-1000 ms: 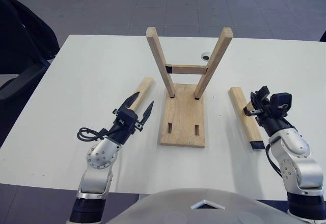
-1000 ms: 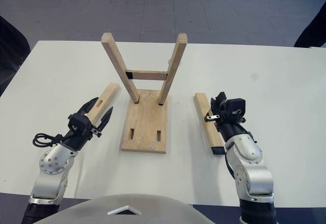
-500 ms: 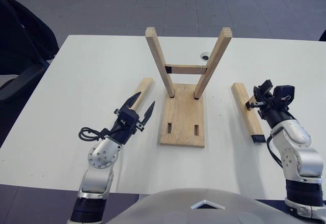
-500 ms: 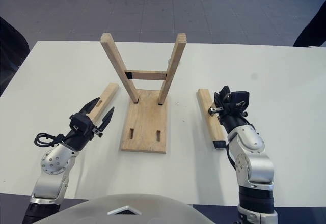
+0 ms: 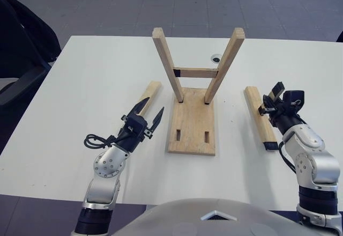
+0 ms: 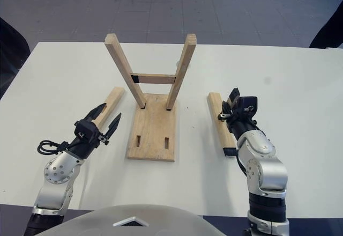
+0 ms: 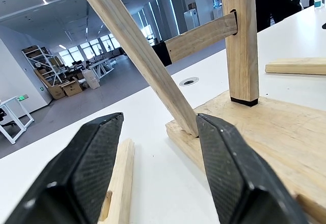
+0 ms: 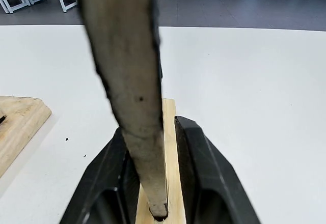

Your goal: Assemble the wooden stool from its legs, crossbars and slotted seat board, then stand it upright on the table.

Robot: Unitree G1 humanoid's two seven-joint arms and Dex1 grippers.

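Our left hand (image 5: pixel 153 105) is part open just short of the left leg (image 5: pixel 151 92), lying lengthwise dead ahead beside the seat board (image 5: pixel 192 131), while our right hand (image 5: pixel 272 102) pinches a crossbar (image 8: pixel 127 56).

wooden piece (image 8: pixel 127 81): blurred, top cut off | stool legs (image 7: pixel 239 35): tops cropped

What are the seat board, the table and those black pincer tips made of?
Seat board: pale bare-looking wood, grain showing. Table: smooth white top, probably laminate. Left gripper: fingers black, finely dimpled, likely rubber or plastic.
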